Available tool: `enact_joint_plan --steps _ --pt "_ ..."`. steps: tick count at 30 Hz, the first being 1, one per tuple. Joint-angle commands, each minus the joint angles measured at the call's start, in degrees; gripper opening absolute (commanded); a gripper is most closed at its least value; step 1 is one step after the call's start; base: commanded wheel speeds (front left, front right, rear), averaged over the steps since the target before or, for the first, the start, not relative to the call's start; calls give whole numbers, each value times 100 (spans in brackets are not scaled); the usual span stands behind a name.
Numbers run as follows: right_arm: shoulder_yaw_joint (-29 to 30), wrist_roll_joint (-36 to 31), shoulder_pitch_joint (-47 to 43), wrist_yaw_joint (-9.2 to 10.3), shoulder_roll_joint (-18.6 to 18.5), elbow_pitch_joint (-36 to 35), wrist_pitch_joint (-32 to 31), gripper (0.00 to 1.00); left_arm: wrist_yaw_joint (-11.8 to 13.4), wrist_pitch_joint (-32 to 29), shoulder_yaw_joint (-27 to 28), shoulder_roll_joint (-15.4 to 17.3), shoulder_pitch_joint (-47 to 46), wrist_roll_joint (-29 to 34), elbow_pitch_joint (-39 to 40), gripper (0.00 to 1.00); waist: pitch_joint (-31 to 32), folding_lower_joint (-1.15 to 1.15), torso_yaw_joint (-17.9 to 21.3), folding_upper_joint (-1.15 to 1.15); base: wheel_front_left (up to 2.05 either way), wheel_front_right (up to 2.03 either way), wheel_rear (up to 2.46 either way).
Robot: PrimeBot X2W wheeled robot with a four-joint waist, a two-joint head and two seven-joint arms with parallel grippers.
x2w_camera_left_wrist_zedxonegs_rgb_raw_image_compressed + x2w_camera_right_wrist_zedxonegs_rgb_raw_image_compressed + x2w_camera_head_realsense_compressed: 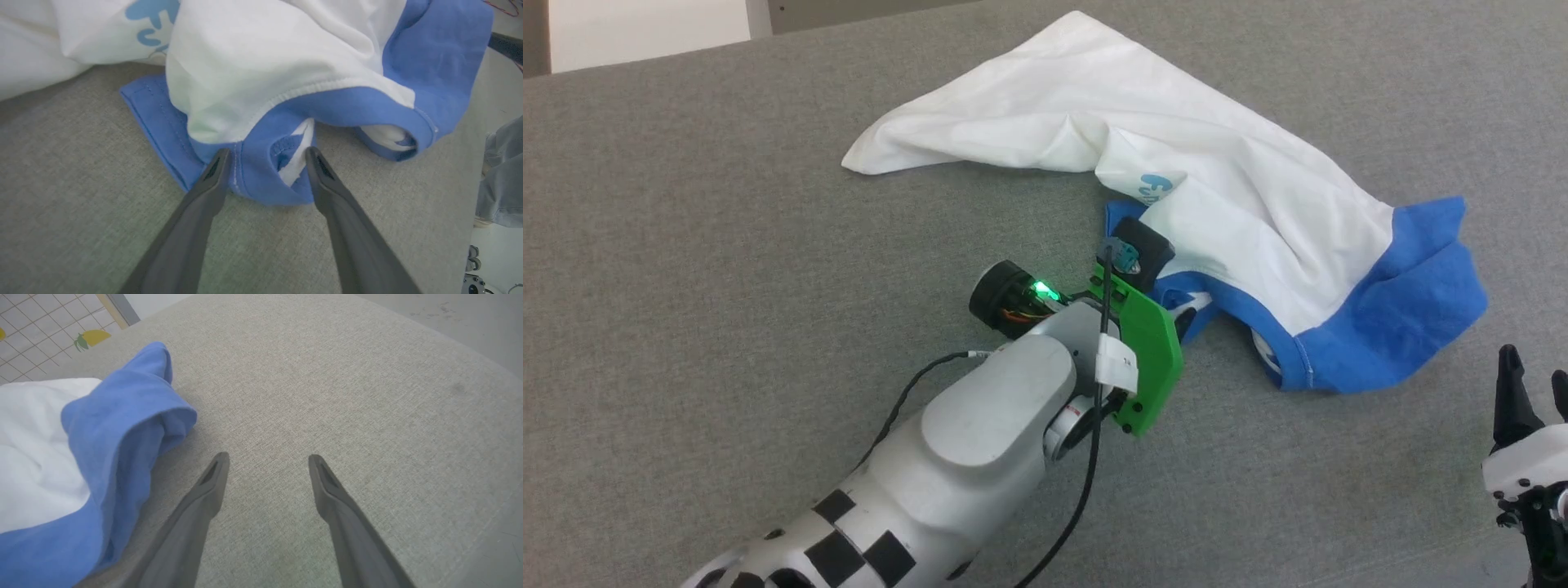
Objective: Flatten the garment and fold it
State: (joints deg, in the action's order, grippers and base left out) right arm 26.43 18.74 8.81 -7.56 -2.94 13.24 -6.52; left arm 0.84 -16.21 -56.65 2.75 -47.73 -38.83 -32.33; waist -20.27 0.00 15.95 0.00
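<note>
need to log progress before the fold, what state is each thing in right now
T-shirt, crumpled in a heap, not flattened, not folded
left gripper, open, straddling the shirt's blue edge, not gripping
right gripper, open, holding nothing

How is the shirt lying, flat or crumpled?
Crumpled. The garment lies bunched on the grey surface, white cloth folded over a blue sleeve.
</note>
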Motion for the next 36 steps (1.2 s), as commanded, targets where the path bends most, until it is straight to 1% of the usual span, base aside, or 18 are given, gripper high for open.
enact_joint_plan --steps 1,5,8,10,12,16,19,22,23,25,29,31,33,34,36 --pt "-24 15 136 8 6 15 41 100 42 107 -33 13 -136 -28 -41 0 -11 0 -24 0 0 0 0" --pt "-14 -52 151 8 6 31 48 100 25 330 -7 13 -205 -222 -26 0 75 0 -185 0 0 0 0" --pt "132 -189 94 8 6 17 6 100 31 605 195 14 -256 -452 143 0 321 0 -510 0 0 0 0" --pt "214 -298 41 8 6 -4 -44 100 92 791 411 53 -295 -547 294 0 500 0 -716 0 0 0 0" --pt "261 -357 0 8 6 -37 -111 100 212 979 679 182 -347 -623 508 0 680 0 -919 0 0 0 0" --pt "285 -471 -106 8 6 -105 -264 100 600 1350 1252 630 -439 -644 1026 0 1083 0 -1383 0 0 0 0" --pt "236 -513 -173 8 6 -147 -373 100 984 1569 1686 1078 -408 -603 1522 0 1326 0 -1694 0 0 0 0" --pt "157 -516 -208 8 6 -184 -442 100 1349 1587 1997 1561 -176 -571 2052 0 1455 0 -1914 0 0 0 0" --pt "116 -518 -219 8 6 -193 -463 100 1513 1519 2067 1778 13 -553 2225 0 1492 0 -1974 0 0 0 0" --pt "61 -518 -256 8 6 -209 -494 100 1794 1365 2130 2100 510 -588 2530 0 1541 0 -2078 0 0 0 0" --pt "-14 -505 -314 8 6 -172 -510 100 2167 932 2039 2513 1925 -965 2883 0 1586 0 -2176 0 0 0 0" --pt "-42 -502 -344 8 6 -145 -513 100 2303 773 1974 2581 2616 -1217 2924 0 1593 0 -2215 0 0 0 0" --pt "-62 -494 -363 8 6 -120 -507 100 2388 631 1900 2604 3170 -1444 2859 0 1595 0 -2246 0 0 0 0" --pt "-75 -489 -367 8 6 -105 -502 100 2400 547 1854 2599 3370 -1545 2799 0 1603 0 -2257 0 0 0 0" --pt "-111 -475 -363 8 6 -63 -484 100 2350 254 1719 2554 3777 -1836 2615 0 1606 0 -2266 0 0 0 0"
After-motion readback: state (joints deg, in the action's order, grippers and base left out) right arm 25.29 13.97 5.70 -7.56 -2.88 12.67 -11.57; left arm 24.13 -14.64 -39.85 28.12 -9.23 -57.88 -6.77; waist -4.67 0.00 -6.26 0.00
